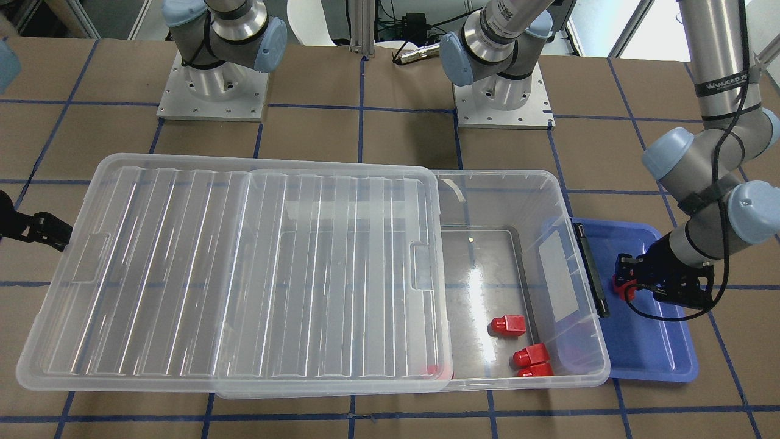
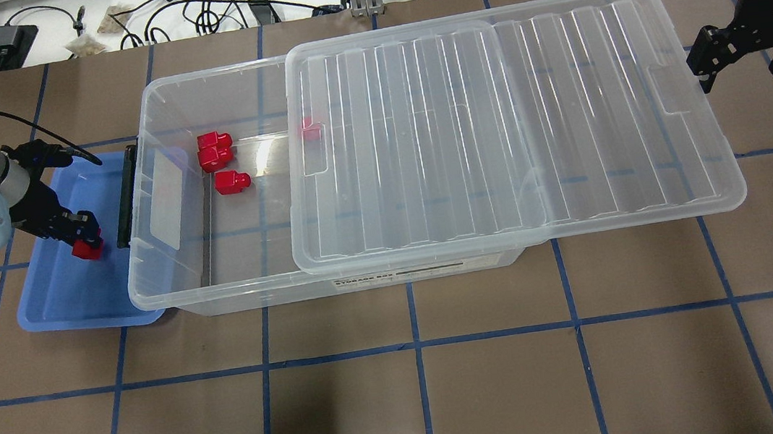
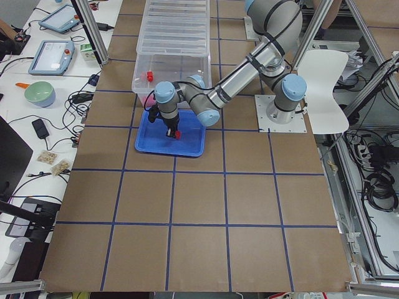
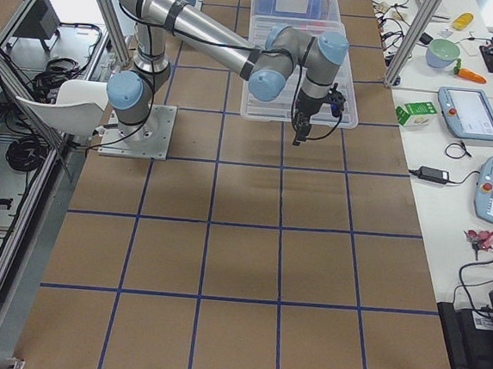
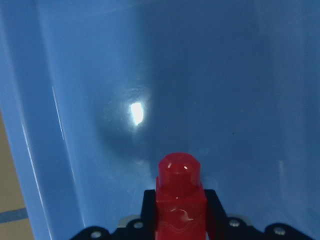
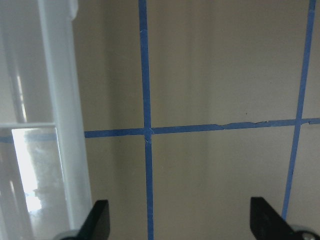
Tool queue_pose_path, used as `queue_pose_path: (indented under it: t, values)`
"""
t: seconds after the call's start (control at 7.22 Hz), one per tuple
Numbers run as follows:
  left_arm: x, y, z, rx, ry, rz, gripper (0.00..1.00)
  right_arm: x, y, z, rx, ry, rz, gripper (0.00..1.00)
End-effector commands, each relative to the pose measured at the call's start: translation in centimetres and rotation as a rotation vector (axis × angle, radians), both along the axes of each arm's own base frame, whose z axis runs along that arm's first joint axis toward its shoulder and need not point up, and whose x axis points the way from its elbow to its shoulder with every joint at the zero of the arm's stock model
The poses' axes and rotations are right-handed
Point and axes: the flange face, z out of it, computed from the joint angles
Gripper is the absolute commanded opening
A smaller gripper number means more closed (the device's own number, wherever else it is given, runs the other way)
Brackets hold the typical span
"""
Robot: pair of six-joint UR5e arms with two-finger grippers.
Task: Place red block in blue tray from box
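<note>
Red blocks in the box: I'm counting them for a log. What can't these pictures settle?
- Overhead: a fourth red block shows only partly, blurred under the edge of the ribbed lid.
- Left wrist view: the bottom edge cuts off the held block; whether it touches the blue tray is unclear.
- Side views: blocks too small to count.

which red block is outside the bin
The small red plastic block in the left gripper, over the shallow blue tray; the rest lie inside the clear plastic bin.

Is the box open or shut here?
Partly open: the lid is slid sideways, overhanging one end, baring the box end by the tray.
</note>
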Motion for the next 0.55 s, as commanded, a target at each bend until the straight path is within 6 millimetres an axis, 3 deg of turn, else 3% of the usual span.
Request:
queue_pose_path:
  t: [0.0, 0.14, 0.28, 0.42]
  values:
    - [0.2, -0.2, 0.7, -0.012, -0.015, 0.006, 0.86, 0.4, 0.6, -1.3, 0.016, -0.007, -0.009, 1.00]
    - [-0.4, -0.2, 2.5, -0.023, -0.028, 0.001, 0.95, 0.4, 0.4, -1.1, -0.005, 0.001, -0.008, 1.00]
    - [-1.1, 0.2, 4.8, 0.002, -0.013, 0.001, 0.97, 0.7, 0.5, -0.8, -0.011, -0.001, -0.014, 1.00]
    - [-1.9, 0.4, 8.5, 0.008, -0.010, 0.022, 0.97, 1.0, 0.4, -0.8, -0.018, -0.010, -0.022, 1.00]
